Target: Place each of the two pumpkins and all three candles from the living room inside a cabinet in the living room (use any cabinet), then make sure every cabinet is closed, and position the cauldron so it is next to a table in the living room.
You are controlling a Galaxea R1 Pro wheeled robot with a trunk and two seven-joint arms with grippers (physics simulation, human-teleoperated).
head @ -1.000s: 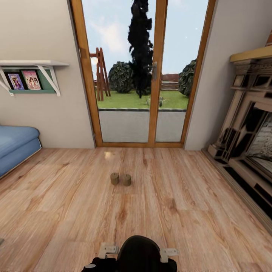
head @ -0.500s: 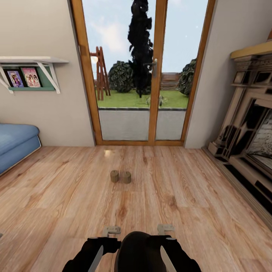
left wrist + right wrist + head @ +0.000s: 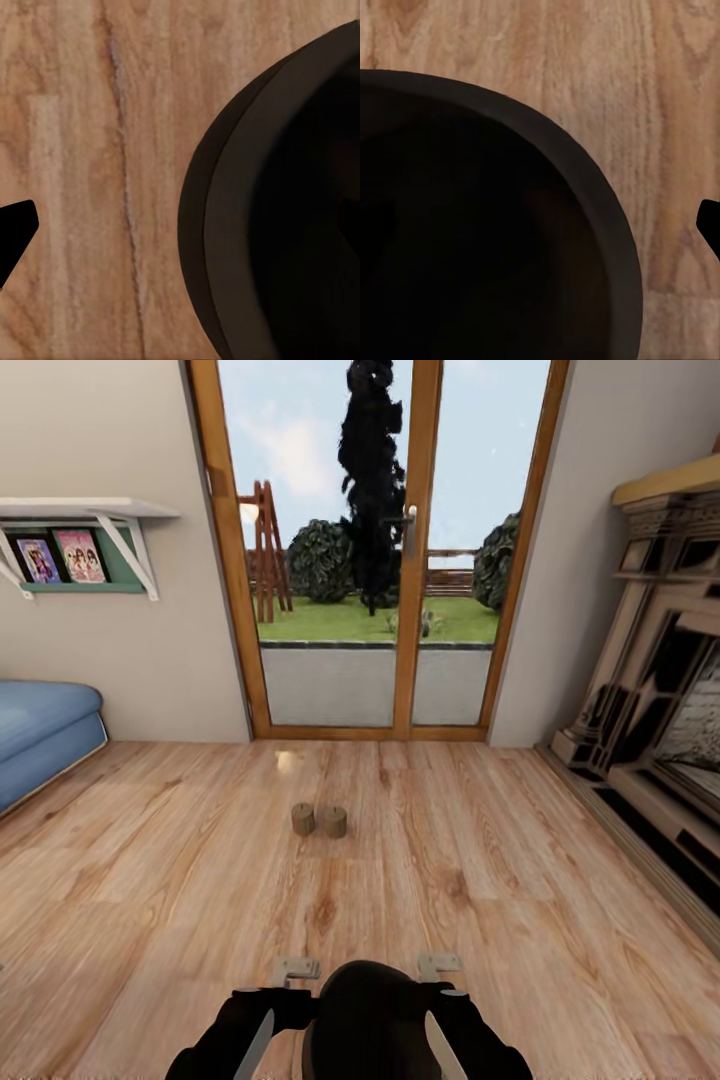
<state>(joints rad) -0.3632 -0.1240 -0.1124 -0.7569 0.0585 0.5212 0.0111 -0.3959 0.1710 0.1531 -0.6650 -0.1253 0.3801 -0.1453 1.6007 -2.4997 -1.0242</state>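
Two short brown candles stand upright side by side on the light wood plank floor, in the middle of the head view. They are well ahead of both arms. My left gripper and right gripper are held low and close on either side of a black rounded body; I cannot tell whether that body is my own trunk. One dark fingertip sits at the edge of the left wrist view and another fingertip at the edge of the right wrist view, over bare floor. Neither gripper holds anything.
Behind the candles stands a wood-framed glass door to a garden. A blue sofa lies at the left under a wall shelf with pictures. A fireplace surround lines the right wall.
Both arms have come up into the bottom of the head view beside the black body. The whole picture has shifted slightly, so the camera moved. The candles stay in place.
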